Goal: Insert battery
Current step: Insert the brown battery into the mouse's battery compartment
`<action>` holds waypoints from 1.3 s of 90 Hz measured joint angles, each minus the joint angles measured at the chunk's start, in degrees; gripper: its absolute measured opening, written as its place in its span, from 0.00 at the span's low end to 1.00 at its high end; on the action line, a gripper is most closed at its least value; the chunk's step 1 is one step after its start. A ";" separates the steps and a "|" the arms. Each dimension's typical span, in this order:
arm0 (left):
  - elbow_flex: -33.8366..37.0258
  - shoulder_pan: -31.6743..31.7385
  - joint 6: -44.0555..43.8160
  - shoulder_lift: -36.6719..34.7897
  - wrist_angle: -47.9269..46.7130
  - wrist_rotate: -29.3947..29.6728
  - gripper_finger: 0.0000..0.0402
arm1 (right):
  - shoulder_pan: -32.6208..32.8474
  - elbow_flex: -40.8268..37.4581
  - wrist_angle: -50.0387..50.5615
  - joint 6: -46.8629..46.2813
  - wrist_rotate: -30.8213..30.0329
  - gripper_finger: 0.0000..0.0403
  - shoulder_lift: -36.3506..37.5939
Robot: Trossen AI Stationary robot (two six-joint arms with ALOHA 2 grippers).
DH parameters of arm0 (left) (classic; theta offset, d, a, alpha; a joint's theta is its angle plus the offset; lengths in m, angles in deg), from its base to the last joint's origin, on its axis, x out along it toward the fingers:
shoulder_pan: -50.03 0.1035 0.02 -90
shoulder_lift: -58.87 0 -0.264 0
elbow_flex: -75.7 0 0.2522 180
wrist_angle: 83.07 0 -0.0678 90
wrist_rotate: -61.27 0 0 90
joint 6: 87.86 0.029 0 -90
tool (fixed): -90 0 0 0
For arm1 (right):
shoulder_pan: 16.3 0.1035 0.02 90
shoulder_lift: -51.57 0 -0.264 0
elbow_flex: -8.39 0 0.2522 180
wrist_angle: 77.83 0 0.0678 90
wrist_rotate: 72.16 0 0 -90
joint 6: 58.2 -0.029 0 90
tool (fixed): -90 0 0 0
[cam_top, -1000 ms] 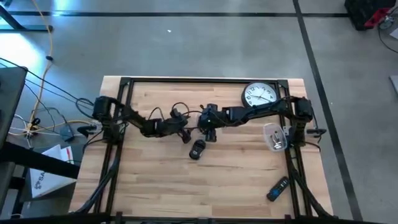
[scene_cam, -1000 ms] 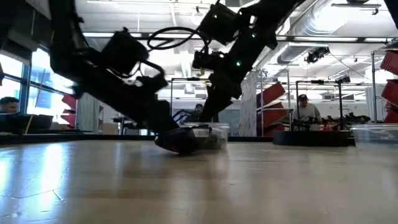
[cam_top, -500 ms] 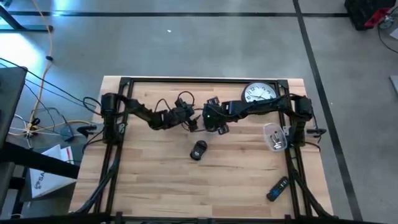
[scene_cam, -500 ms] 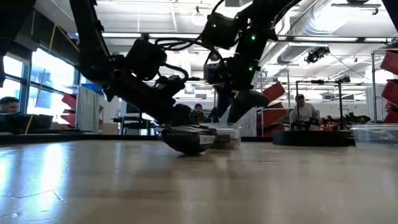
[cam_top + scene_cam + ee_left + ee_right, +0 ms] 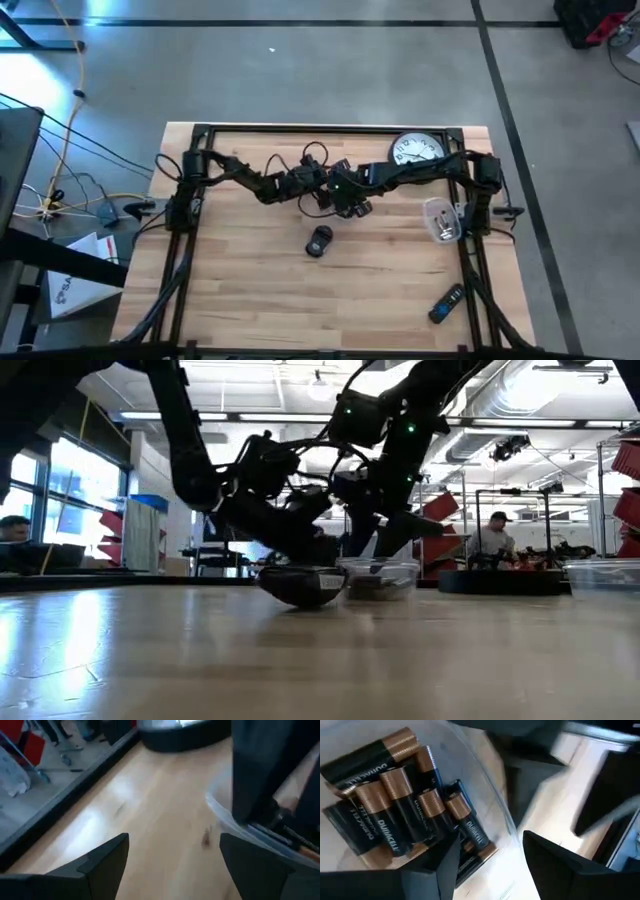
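Note:
A black handheld device (image 5: 318, 240) lies on the wood table near its middle, also seen in the low view (image 5: 303, 585). Just beyond it stands a clear tub (image 5: 380, 575) holding several black and copper batteries (image 5: 405, 810). My right gripper (image 5: 490, 855) hangs open over the tub's rim (image 5: 492, 805), touching nothing. My left gripper (image 5: 172, 855) is open beside it, above bare wood, with the tub's edge (image 5: 225, 820) close by. In the high view both grippers (image 5: 318, 190) (image 5: 350, 203) meet over the tub and hide it.
A white wall clock (image 5: 416, 152) lies at the far right. A second clear tub (image 5: 441, 220) sits by the right arm's base, and a dark remote (image 5: 446, 303) lies near the front right. The table's near half is bare wood. People work in the room behind.
My left gripper has risen from beside the black device and gone toward the far right, ending next to my right gripper over the battery tub. My right gripper has shifted a little toward the right and far edge. The device lies where it was.

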 joint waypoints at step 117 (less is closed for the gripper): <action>3.16 -5.35 -4.49 -6.39 -6.13 -0.96 0.74 | 2.10 -5.49 4.52 -14.19 16.32 0.38 4.76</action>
